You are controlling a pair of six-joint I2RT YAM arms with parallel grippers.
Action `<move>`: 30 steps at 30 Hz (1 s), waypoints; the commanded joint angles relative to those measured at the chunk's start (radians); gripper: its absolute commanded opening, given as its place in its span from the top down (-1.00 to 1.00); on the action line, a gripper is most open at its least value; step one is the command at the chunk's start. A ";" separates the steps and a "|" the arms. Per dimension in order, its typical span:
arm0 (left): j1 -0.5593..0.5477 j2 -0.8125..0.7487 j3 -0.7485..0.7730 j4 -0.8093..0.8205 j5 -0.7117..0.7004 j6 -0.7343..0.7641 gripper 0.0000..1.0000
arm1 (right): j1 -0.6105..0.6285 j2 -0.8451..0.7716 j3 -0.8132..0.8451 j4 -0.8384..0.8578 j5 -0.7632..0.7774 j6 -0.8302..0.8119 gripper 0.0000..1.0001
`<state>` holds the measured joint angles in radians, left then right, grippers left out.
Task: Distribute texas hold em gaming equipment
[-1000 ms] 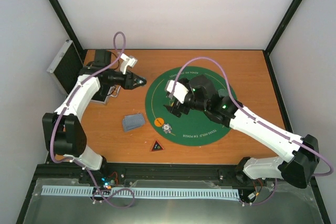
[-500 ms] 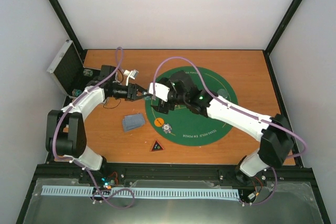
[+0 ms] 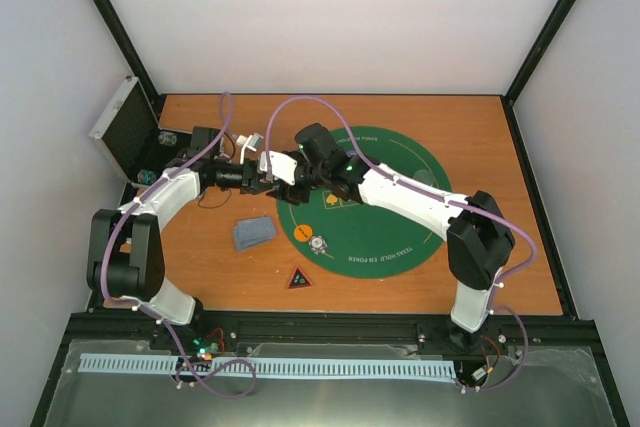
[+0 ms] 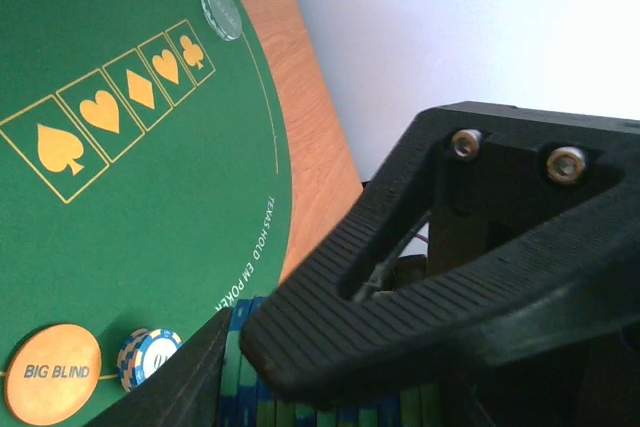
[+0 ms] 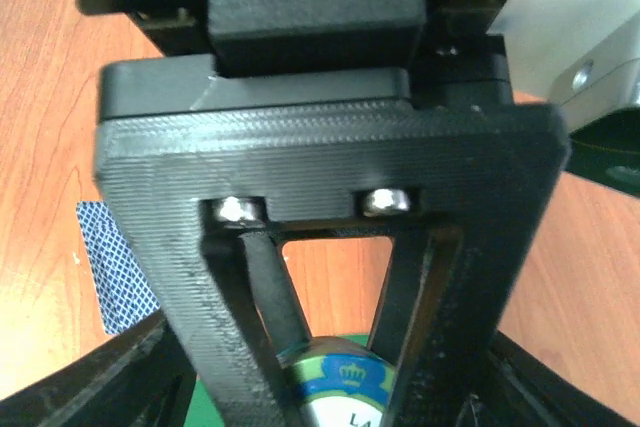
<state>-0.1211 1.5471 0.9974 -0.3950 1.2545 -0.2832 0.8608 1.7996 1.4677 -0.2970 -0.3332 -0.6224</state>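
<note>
Chip stack [image 4: 300, 415] mostly behind gripper fingers [image 4: 400, 317]

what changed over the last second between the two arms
The right pincer swung left across the green mat to its left edge. The left pincer came back toward the robot a little, so the two now meet tip to tip at a stack of chips. The left one holds it. The blue-backed cards, triangle and Big Blind disc stayed put.

The right black claw [image 3: 284, 185] swings left across the round green felt mat [image 3: 380, 243], meeting the left black claw [image 3: 264, 177], which extends toward it.
</note>
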 commanded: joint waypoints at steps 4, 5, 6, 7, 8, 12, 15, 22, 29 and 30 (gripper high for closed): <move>-0.008 -0.034 0.007 0.037 0.058 -0.019 0.99 | -0.006 0.009 0.029 -0.061 0.015 -0.020 -0.29; -0.007 -0.034 0.008 0.037 0.058 -0.019 0.99 | -0.006 0.005 0.024 -0.064 0.021 -0.028 -0.32; -0.008 -0.034 0.009 0.037 0.058 -0.018 0.99 | -0.006 0.003 0.016 -0.064 0.030 -0.039 -0.35; -0.008 -0.032 0.010 0.036 0.059 -0.020 0.99 | -0.006 0.000 0.010 -0.062 0.039 -0.048 -0.35; -0.007 -0.032 0.012 0.037 0.059 -0.020 0.99 | -0.006 -0.001 0.007 -0.061 0.044 -0.058 -0.34; -0.008 -0.029 0.010 0.036 0.060 -0.020 0.99 | -0.006 0.003 0.005 -0.040 0.056 -0.062 -0.06; -0.008 -0.029 0.010 0.036 0.064 -0.022 0.99 | -0.006 0.004 0.003 -0.028 0.072 -0.069 0.11; -0.008 -0.027 0.012 0.035 0.075 -0.024 0.99 | -0.006 0.011 0.004 -0.019 0.109 -0.076 0.38; -0.007 -0.027 0.012 0.035 0.077 -0.021 0.99 | -0.007 0.009 0.000 -0.026 0.142 -0.089 -0.13; -0.006 -0.027 0.013 0.035 0.077 -0.020 0.99 | -0.006 0.008 -0.002 -0.027 0.141 -0.093 -0.11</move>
<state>-0.1219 1.5429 0.9939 -0.3656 1.2751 -0.2905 0.8562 1.8084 1.4761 -0.3378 -0.2379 -0.6884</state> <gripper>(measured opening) 0.397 0.561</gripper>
